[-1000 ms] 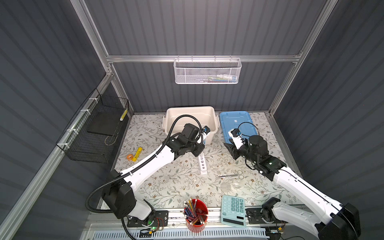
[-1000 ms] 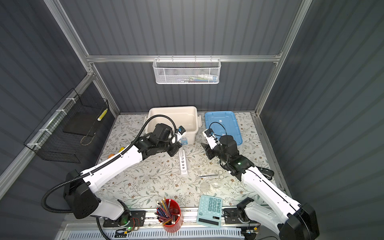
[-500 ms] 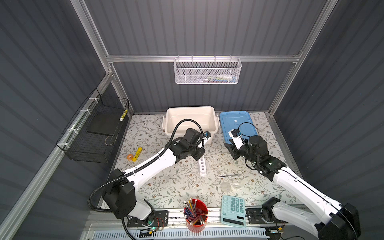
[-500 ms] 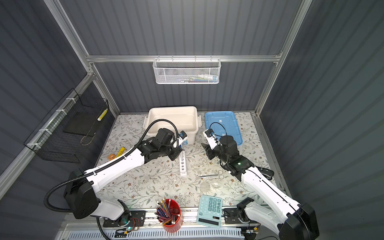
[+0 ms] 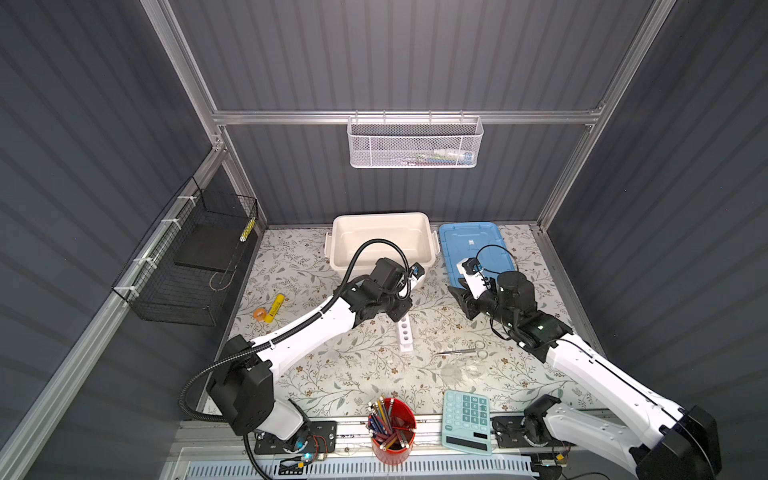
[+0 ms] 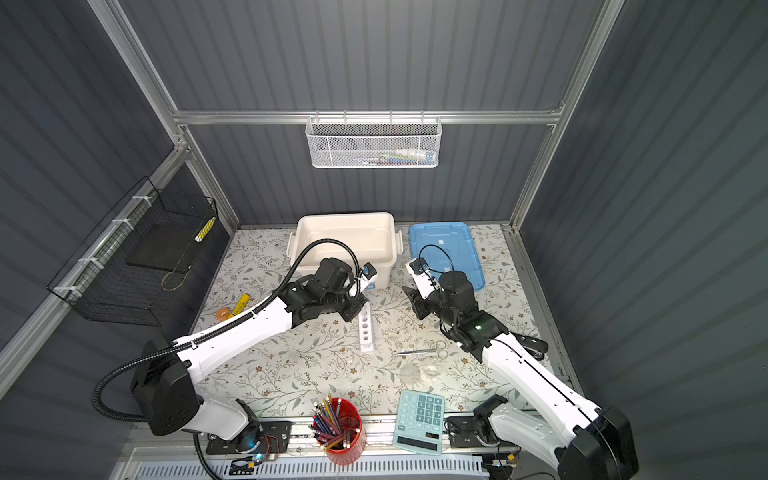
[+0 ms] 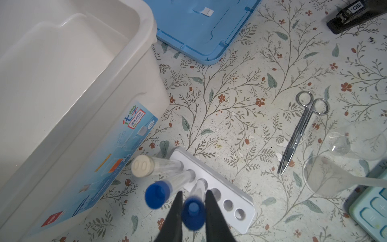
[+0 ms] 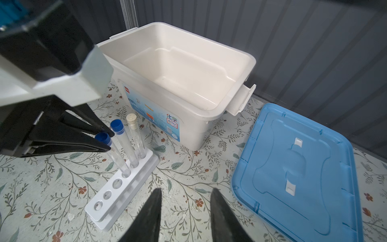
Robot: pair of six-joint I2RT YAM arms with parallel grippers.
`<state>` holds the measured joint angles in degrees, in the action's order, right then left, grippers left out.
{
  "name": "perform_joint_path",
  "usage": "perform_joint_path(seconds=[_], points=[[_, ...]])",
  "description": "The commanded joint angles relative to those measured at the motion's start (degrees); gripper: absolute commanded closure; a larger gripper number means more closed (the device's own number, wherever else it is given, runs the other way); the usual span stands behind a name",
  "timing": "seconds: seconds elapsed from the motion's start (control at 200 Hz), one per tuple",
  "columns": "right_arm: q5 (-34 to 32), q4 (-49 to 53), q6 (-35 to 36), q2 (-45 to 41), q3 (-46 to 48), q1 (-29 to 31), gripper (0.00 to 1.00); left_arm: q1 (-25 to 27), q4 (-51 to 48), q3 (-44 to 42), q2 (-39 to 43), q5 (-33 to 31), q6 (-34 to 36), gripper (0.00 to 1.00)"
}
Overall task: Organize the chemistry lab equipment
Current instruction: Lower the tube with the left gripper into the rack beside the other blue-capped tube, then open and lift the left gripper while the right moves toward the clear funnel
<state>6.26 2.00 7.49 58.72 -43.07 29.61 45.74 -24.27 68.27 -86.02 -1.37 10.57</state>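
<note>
Three tubes stand in the narrow white rack, filling the holes at the end nearest the white bin. A cream-stoppered tube is in the end hole, a second tube with a blue cap is beside it, and a third tube, also blue-capped, is in the next hole; the three holes beyond stand open. The left pincer is set about the third tube's cap, with one finger on either side, each right against it or a hair off. Whether it presses on the cap or merely flanks it I cannot tell. In the right wrist view that tube leans a little toward the pincer. The right pincer hangs over the floral surface between the rack and the blue lid, its jaws apart with nothing between them. In both top views the rack lies mid-surface just in front of the bin, and the lid lies flat to the bin's right. Thin silver scissors lie closed to the right of the rack, apart from it. Just beside them, toward the front, sit a clear glass funnel and a clear vessel. The teal calculator and the red pencil cup are at the front edge.
</note>
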Motion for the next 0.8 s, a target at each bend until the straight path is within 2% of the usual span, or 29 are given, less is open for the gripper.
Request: perform_joint_path(seconds=[0.0,0.305,0.47,0.615,0.795], points=[[0.6,-0.7,-0.9,-0.1,0.9,-0.3,0.60,0.5,0.0,0.1,-0.3,-0.7,0.7,0.77],[0.9,0.4,-0.6,0.0,0.6,-0.4,0.60,0.9,-0.3,0.1,0.0,-2.0,0.9,0.71],[0.7,4.9,0.9,0.6,-0.4,-0.5,0.59,1.0,-0.6,0.5,0.8,-2.7,1.5,0.50],[-0.9,13.0,2.9,2.7,-2.5,-0.5,0.59,1.1,-0.4,1.3,2.6,-3.2,1.8,0.35],[-2.5,19.8,3.0,1.8,-3.6,-0.5,0.59,1.1,1.8,1.1,6.1,-3.7,1.9,0.25]])
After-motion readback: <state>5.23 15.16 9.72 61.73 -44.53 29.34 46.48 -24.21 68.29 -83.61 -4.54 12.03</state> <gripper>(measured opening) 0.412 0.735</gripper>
